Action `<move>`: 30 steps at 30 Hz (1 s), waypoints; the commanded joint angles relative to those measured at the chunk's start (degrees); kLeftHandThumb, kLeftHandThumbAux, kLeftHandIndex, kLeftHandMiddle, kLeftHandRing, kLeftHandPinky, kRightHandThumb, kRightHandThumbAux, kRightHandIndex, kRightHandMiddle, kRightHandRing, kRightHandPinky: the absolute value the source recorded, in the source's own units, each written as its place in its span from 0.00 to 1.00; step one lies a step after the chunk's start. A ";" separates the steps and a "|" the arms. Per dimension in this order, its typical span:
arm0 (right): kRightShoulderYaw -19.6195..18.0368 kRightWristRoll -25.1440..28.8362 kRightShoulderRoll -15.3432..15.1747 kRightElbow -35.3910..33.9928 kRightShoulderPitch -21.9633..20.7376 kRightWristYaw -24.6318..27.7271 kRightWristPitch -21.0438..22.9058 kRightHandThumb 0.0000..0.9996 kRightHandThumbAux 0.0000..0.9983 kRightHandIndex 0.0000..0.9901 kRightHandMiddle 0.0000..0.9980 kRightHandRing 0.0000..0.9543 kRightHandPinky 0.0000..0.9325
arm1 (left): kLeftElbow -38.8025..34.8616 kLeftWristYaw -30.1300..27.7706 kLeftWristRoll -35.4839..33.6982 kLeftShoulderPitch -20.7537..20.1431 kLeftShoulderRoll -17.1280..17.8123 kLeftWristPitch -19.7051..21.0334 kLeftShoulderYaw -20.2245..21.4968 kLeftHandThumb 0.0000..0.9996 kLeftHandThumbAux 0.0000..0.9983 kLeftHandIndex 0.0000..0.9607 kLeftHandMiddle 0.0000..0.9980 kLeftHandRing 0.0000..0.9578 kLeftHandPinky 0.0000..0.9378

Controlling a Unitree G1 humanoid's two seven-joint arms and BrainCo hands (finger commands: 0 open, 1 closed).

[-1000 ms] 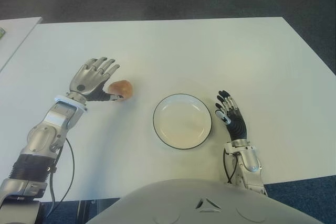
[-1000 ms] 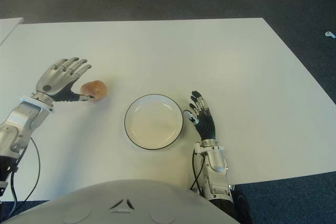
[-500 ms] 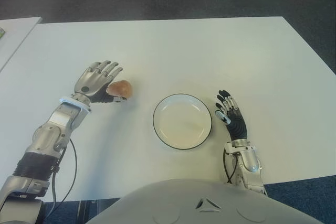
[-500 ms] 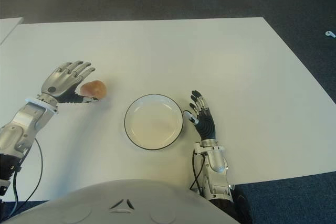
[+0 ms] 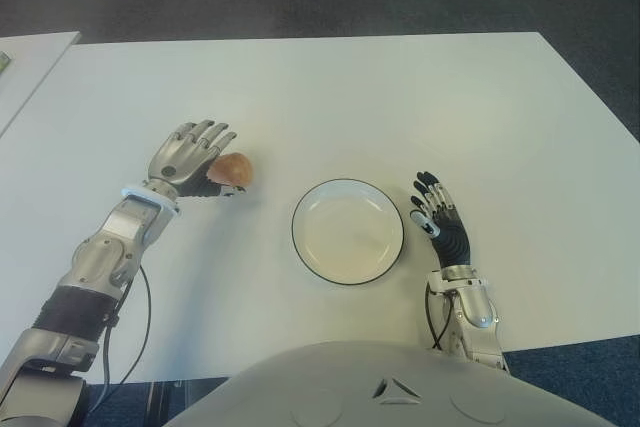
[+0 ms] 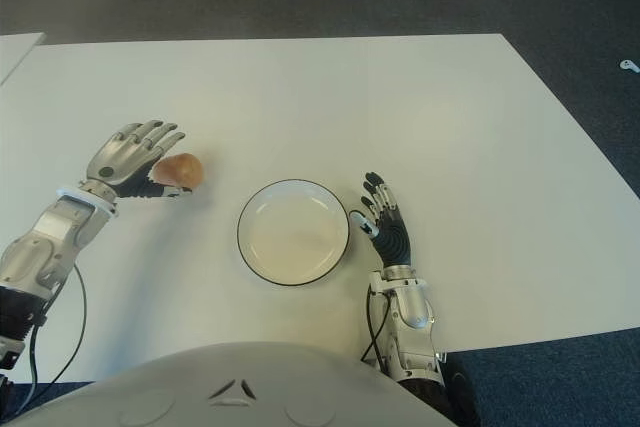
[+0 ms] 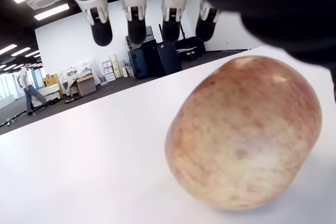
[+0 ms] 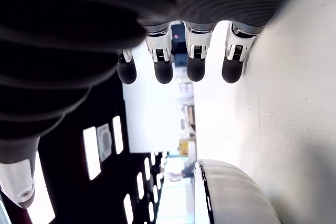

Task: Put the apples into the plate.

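Here I see my left hand (image 5: 188,153) spread, unclenched, beside the reddish-yellow round apple (image 5: 233,169) on the white table (image 5: 400,97). My right hand (image 5: 440,224) shows relaxed beside the black-rimmed white plate (image 5: 348,231), on its right.

left robot hand (image 5: 190,157) spread, right robot hand (image 5: 436,219) flat and relaxed.

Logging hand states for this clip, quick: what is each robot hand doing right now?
Left robot hand: open, fingers spread beside the apple, not gripping it.
Right robot hand: open, holding nothing, beside the plate on its right.
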 commanded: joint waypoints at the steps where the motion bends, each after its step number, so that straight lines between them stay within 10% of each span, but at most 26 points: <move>1: -0.06 -0.42 0.12 5.57 2.66 -0.29 4.09 0.15 0.55 0.00 0.00 0.00 0.00 | 1.25 -0.89 -0.13 -0.40 -0.54 1.36 -1.78 0.28 0.26 0.00 0.00 0.00 0.00; 30: -0.87 -0.33 -0.45 6.07 2.48 -0.36 3.33 0.14 0.54 0.00 0.00 0.00 0.00 | 14.58 3.95 0.03 -6.60 -2.57 5.06 -11.13 0.27 0.27 0.00 0.00 0.00 0.00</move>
